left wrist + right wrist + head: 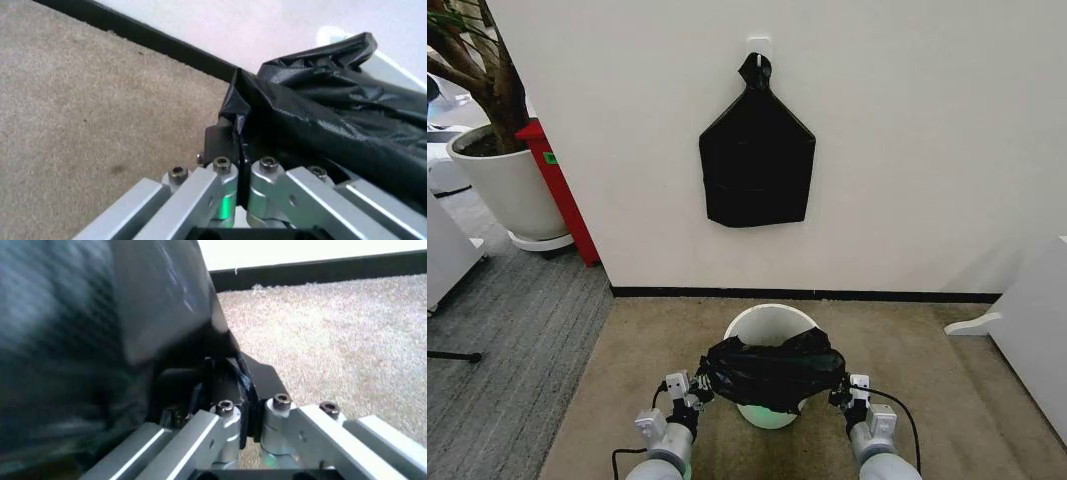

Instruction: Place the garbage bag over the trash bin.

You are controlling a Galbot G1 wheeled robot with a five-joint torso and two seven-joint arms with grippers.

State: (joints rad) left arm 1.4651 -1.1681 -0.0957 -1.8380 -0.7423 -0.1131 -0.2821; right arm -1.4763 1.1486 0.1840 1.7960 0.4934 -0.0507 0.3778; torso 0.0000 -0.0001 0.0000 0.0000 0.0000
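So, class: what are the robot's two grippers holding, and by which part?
The garbage bag: left gripper pinches its left edge, right gripper its right edge, above the trash bin.

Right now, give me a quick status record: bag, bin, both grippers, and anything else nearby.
garbage bag: stretched between both grippers, draped across the near side of the bin's rim
trash bin: upright on the carpet, far part of the opening uncovered
left gripper: shut on the bag's left edge, beside the bin
right gripper: shut on the bag's right edge, beside the bin
black bag: hanging on the wall hook above the bin
planter: far left, apart from the work
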